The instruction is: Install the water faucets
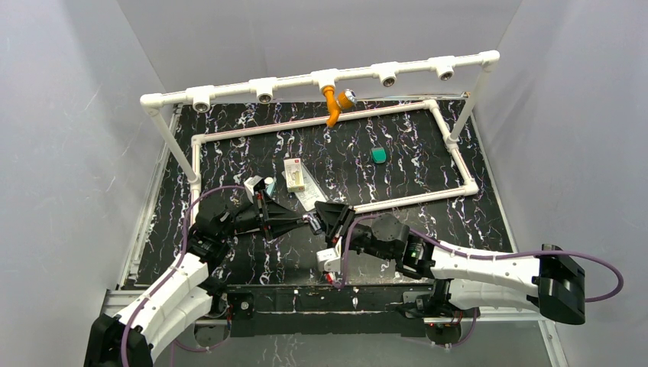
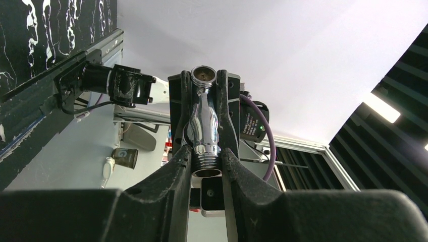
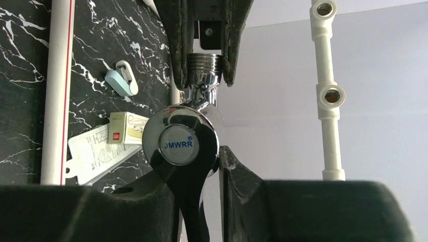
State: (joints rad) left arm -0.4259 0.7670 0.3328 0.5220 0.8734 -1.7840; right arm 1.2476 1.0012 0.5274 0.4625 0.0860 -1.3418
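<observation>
1. The left arm point(image 1: 172, 294) has smooth white moulded shells with black joints between them.
2. The right arm point(image 1: 474, 267) has the same white shell and a boxy black joint housing point(image 1: 562, 279).
3. A purple cable point(image 1: 604, 269) loops off each arm.
4. The left tool point(image 2: 207, 157) is matte black, with thick, rough-textured fingers point(image 2: 166, 186) that taper to the tips.
5. The right tool point(image 3: 199, 166) is black too, its fingers point(image 3: 237, 169) scuffed pale along the edges.
6. The right wrist carries a white-lettered label and a small green light point(image 2: 261, 127).
</observation>
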